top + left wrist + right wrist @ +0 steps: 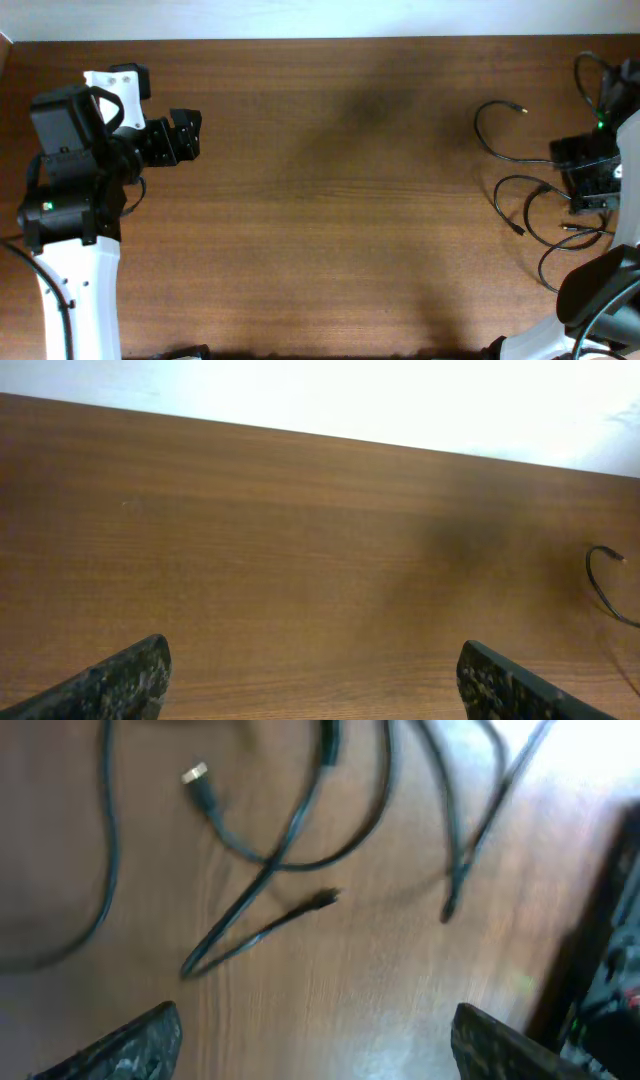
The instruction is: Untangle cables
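Several thin black cables (520,190) with small metal plug tips lie looped and crossed on the brown table at the right edge. My right gripper (592,190) hovers over them, open and empty. In the right wrist view the cables (290,840) cross ahead of the open fingers (315,1040), with a gold plug tip (196,772) at upper left. My left gripper (185,135) is open and empty at the far left, far from the cables. Its wrist view shows the open fingers (315,685) and one cable end (600,575) at the right edge.
The wooden table (340,200) stretches between the two arms. The back edge of the table meets a white wall (400,400). The right arm's black wrist and wiring (610,90) stand at the far right.
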### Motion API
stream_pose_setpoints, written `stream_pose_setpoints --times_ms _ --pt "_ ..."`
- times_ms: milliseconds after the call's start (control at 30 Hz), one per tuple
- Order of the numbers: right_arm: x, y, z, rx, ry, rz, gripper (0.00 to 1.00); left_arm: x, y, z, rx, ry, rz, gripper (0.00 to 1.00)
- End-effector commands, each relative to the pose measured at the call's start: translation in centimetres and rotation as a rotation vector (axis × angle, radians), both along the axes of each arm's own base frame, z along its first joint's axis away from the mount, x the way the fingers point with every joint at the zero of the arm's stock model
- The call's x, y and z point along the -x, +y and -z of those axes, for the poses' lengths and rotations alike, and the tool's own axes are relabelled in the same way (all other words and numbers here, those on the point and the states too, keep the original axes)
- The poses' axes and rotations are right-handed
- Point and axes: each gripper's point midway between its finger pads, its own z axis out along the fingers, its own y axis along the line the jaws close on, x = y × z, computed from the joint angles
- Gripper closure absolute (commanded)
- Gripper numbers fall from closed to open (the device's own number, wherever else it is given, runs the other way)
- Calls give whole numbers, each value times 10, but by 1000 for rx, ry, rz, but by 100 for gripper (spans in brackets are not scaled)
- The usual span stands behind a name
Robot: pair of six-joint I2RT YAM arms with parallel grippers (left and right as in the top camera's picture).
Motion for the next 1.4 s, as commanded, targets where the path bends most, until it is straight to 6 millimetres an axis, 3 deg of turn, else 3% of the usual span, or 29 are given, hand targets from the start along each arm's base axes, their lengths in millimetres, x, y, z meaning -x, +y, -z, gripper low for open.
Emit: stream_pose_setpoints --times_ms 0,133,267,333,433,500,533,733,767,800,933,1033,1067,1100,1133,1167,1233,1300,1367 --pt "22 -24 3 175 73 150 10 0 -3 0 -6 -1 21 8" --pt "43 -36 41 264 174 135 11 0 -3 0 -6 -1 21 8" --pt "55 -43 62 314 228 80 11 0 -3 0 -6 -1 21 8" --pt "40 -48 66 309 198 -51 14 0 -3 0 -6 -1 21 8" --pt "25 -52 67 325 139 -62 14 0 -3 0 -5 0 21 8" --pt "-35 -41 76 224 -60 -378 13 0 -3 0 -5 -1 21 8" --pt "-48 -39 75 216 -110 -426 13 0 -6 0 -5 0 30 8" --pt "-60 -37 74 212 -163 -448 8 0 -15 0 -6 -2 55 8" --pt "-84 -14 73 121 -274 -664 7 -1 -15 1 -5 0 55 8" --pt "-106 17 67 16 -428 -900 16 -2 -15 2 -5 4 55 8" --pt "-109 14 65 38 -430 -906 14 -4 -15 6 -2 16 55 8" --pt "-90 -22 70 152 -309 -536 15 -3 -15 7 -2 18 55 9" --pt "-89 -26 71 160 -307 -460 15 -3 -15 8 -1 24 55 8" --pt "-88 -28 77 160 -298 -397 25 -2 -15 8 0 28 55 9" --pt "-87 -28 87 144 -278 -376 56 -2 -15 8 0 28 55 9" --pt "-86 -28 101 130 -249 -377 71 -2 -15 8 0 28 55 9" --pt "-86 -32 108 139 -230 -373 96 -2 -15 9 1 31 55 9" --pt "-81 -51 107 168 -227 -334 96 -1 -15 9 1 33 55 9" --pt "-59 -94 106 187 -215 -263 96 -1 -15 10 1 34 55 9"
